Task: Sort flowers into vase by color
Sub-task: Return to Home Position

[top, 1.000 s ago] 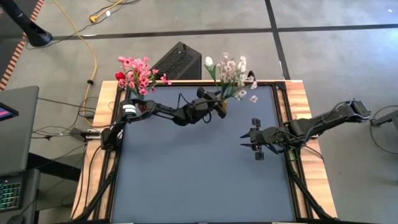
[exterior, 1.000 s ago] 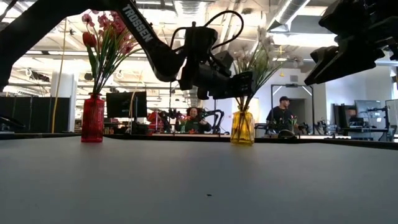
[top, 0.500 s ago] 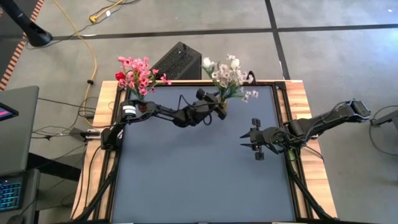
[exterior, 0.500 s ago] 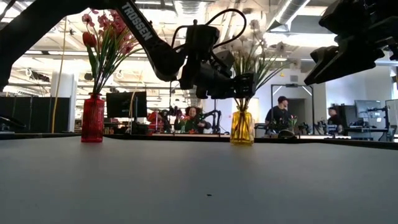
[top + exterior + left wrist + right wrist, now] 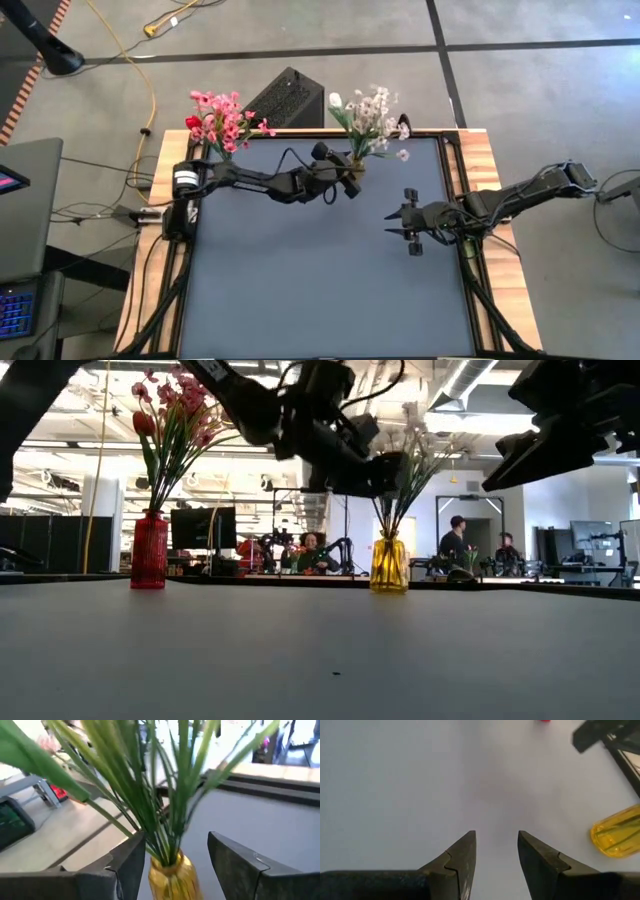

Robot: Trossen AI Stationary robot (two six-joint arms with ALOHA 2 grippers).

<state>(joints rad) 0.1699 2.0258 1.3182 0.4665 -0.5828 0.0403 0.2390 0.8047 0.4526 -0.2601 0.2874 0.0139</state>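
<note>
Item 1. Desk (image 5: 300, 280): dark grey-blue top with pale wooden side rails, filling the middle of the high view.

Item 2. Red ribbed glass vase (image 5: 149, 550): upright at the desk's upper left corner in the high view. It holds the red tulip buds and pink blossom sprays (image 5: 222, 120), which fan out above its neck on green stems.

Item 3. Yellow glass vase (image 5: 389, 564): upright at the desk's upper edge, right of centre in the high view. It holds the white tulip buds and pale small-blossom sprays (image 5: 368, 112), whose long green stems (image 5: 165, 810) bunch into its neck.

Item 4. Left gripper (image 5: 352, 182): held above the desk at stem height, right at the yellow vase in the high view. Its fingers (image 5: 127, 865) stand apart and hold nothing. In the left wrist view the vase neck and stems show between them; whether anything touches cannot be told.

Item 5. Right gripper (image 5: 390, 225): right of centre in the high view, raised off the desk, well apart from both vases. Its fingers stand apart and empty over bare desk.

Item 6. Black slatted box (image 5: 287, 97): on the floor beyond the desk's upper edge, between the two bouquets.

Item 7. People (image 5: 455, 545): several, seated and standing, in the room behind the desk in the low view.
</note>
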